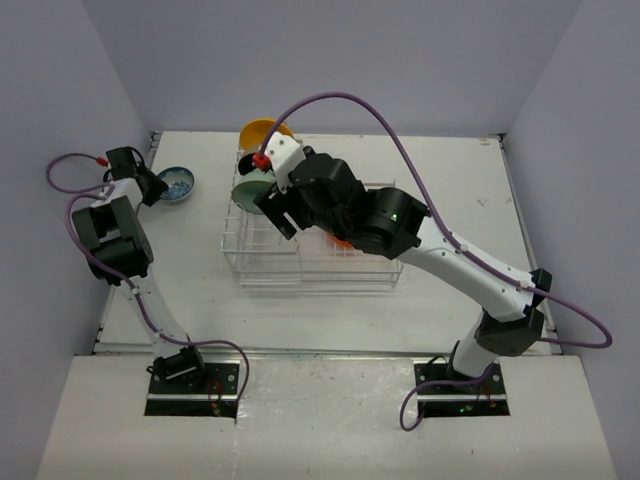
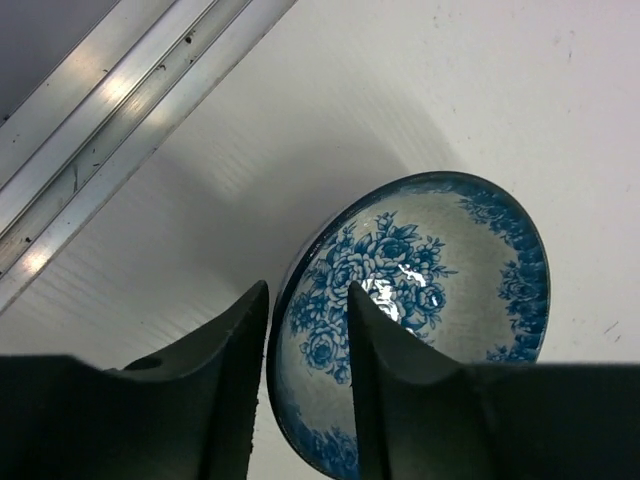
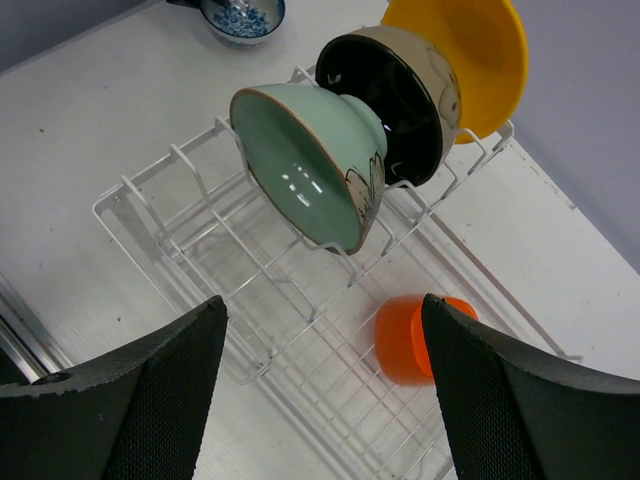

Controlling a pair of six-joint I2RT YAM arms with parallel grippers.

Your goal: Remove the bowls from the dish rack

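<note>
step: blue bowl [image 2: 440, 270] sits on surface [image 2: 400, 100], well apart from rack [image 3: 170, 230]; four more in rack | left end effector [image 2: 306, 290]: part-spread astride blue rim, not pinching | right end effector [image 3: 322, 305]: spread wide, empty, above mint bowl [image 3: 300, 170] | next, likely: right straddles mint rim, closes, lifts clear of wires, avoiding black bowl [image 3: 385, 90] just behind

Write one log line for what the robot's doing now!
left gripper: open, astride blue-and-white bowl rim, bowl on table | right gripper: open, over dish rack, facing mint bowl
</note>
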